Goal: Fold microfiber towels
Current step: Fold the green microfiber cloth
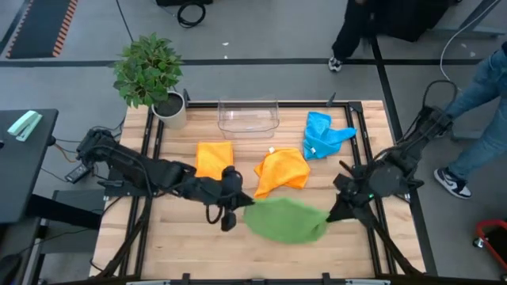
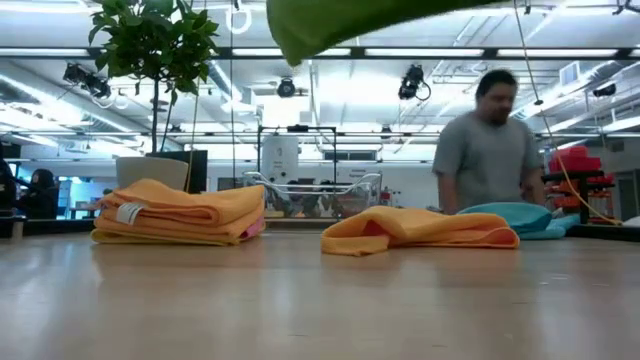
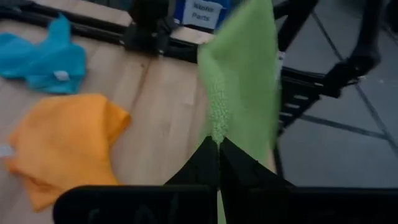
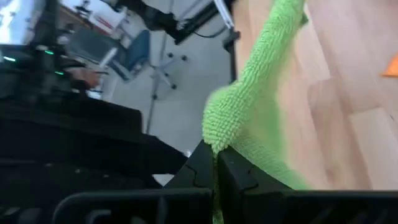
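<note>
Green towel (image 1: 287, 218) is held off the tabletop (image 1: 182, 237), pinched by the left hand (image 1: 240, 200) at 9 o'clock and the right hand (image 1: 333, 212) at 3; a label beyond reads "Parts".

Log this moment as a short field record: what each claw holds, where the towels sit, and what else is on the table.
left claw: shut on one edge of the green towel
right claw: shut on the opposite edge of the green towel
green towel: lifted off the table, hanging between both claws
folded orange towel: flat stack, left of centre
loose orange towel: rumpled, centre
blue towel: crumpled, far right
clear bin: far edge, middle
potted plant: far left corner
</note>
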Robot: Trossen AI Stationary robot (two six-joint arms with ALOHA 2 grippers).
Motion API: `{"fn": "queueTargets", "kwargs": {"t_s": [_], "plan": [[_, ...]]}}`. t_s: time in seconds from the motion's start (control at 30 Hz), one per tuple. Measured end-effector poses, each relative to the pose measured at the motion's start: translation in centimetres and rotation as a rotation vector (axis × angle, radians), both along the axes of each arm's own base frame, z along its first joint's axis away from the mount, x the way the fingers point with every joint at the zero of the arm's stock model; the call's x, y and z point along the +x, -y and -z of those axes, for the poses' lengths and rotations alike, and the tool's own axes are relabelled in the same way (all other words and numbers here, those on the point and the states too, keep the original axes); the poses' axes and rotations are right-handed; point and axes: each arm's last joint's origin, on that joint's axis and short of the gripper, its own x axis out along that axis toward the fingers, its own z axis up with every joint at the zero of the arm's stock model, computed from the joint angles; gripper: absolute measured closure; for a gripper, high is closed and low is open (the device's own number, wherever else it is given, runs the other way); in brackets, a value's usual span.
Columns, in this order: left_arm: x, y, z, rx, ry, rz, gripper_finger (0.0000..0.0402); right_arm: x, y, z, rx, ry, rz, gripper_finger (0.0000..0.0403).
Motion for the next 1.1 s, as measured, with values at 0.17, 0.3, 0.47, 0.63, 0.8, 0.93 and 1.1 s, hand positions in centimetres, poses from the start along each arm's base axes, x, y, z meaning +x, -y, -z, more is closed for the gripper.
{"fn": "queueTargets", "kwargs": {"t_s": [0.17, 0.3, 0.47, 0.63, 0.8, 0.93, 1.1], "plan": [[0.3, 2.3, 2.6, -0.069, -0.131, 0.015, 0.0394, 0.5, -1.2, 1.2, -0.052, -0.056, -0.037, 0.0397], [0.8, 5.5, 5.0, -0.139, -0.176, 0.027, 0.0394, 2.5, -4.1, 4.0, -0.075, -0.175, -0.135, 0.0398], [0.7, 8.6, 6.9, -0.244, -0.211, 0.041, 0.0394, 5.0, -8.1, 6.6, 0.033, -0.191, -0.335, 0.0398], [1.0, 7.7, 7.4, -0.265, -0.256, -0.042, 0.0394, 6.4, -7.4, 9.0, -0.100, -0.253, -0.384, 0.0398], [3.7, 5.8, 11.8, -0.179, -0.385, -0.126, 0.0394, 8.1, -4.2, 13.0, -0.283, -0.350, -0.369, 0.0396], [5.7, 3.8, 15.3, -0.134, -0.480, -0.151, 0.0394, 8.5, -0.9, 15.6, -0.305, -0.468, -0.270, 0.0372], [6.9, 1.5, 16.7, -0.107, -0.517, -0.205, 0.0394, 7.6, 0.9, 15.4, -0.297, -0.535, -0.224, 0.0303]]}}
